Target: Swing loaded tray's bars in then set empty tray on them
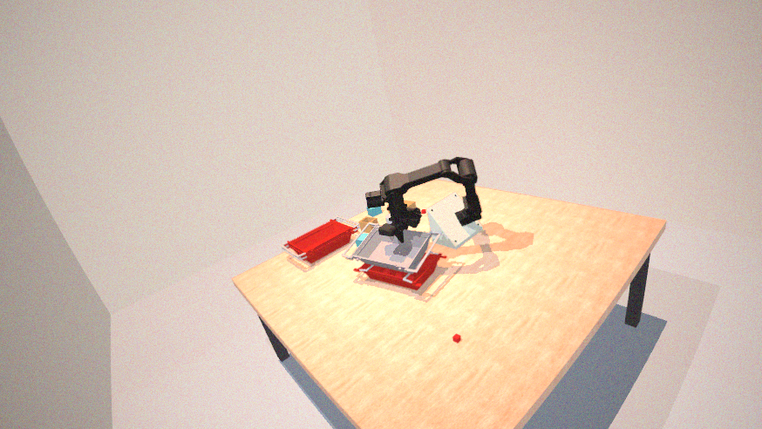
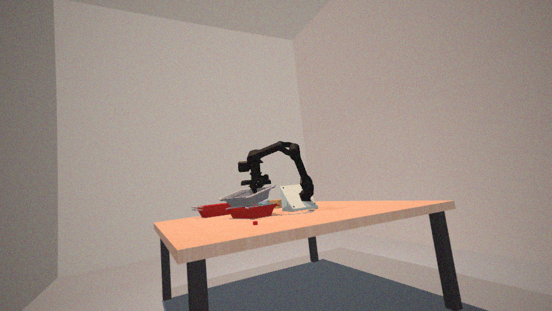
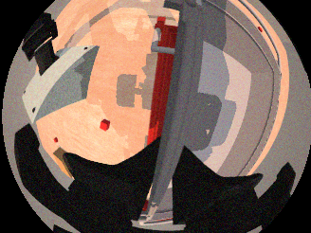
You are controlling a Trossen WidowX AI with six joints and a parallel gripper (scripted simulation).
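My gripper [image 1: 402, 241] [image 2: 254, 191] [image 3: 167, 142] is shut on the side wall of the empty grey tray [image 1: 379, 252] [image 2: 247, 199] [image 3: 176, 101]. The grey tray hangs tilted above a red tray [image 1: 397, 278] [image 2: 252, 211] [image 3: 161, 85], its left end lower in the exterior view. A gap shows between the two trays at the right. Wire of one bar [image 1: 408, 276] [image 3: 163, 49] crosses the red tray's edge near its right end in the top view. The other bar's position is not clear. The grey tray hides the inside of the red tray.
A second red tray [image 1: 319, 240] [image 2: 213, 210] with wire at its ends stands to the left. A white sloped panel [image 1: 450, 221] [image 2: 291, 196] [image 3: 52, 80] stands by the arm's base. Tan and blue blocks lie behind the trays. A small red cube [image 1: 456, 338] [image 2: 255, 222] lies towards the front.
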